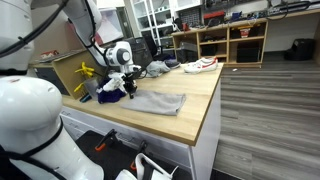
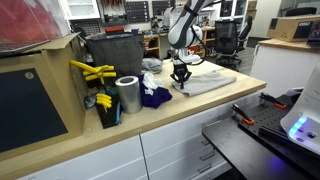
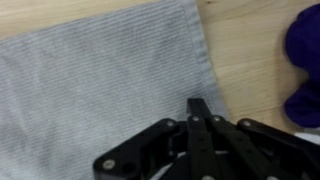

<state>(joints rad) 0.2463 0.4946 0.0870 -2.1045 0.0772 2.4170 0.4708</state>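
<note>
— On the desk [image 2: 150, 125], nearest us, what stands there?
— At the near left, a can [image 2: 127, 95], upright. A purple rag [image 2: 155, 97] is bunched just to its right, probably heaped there to keep the middle free.
— And the fingers [image 2: 181, 80]?
— Just past the rag, pointing straight down and pressed together, with nothing seen between them. The wrist view puts their tip over the cloth [image 3: 100, 70] by its edge, near a corner. I cannot tell if it touches.
— Why shut?
— Closed, they make one narrow tip. I'd judge that suits pressing fabric rather than gripping it.
— What about the cloth itself?
— It's grey and fine-ribbed, and it lies spread flat to the right of the fingers in both exterior views. It looks soft and limp.
— Anything farther back?
— A black bin [image 2: 112, 50], far left.
</note>
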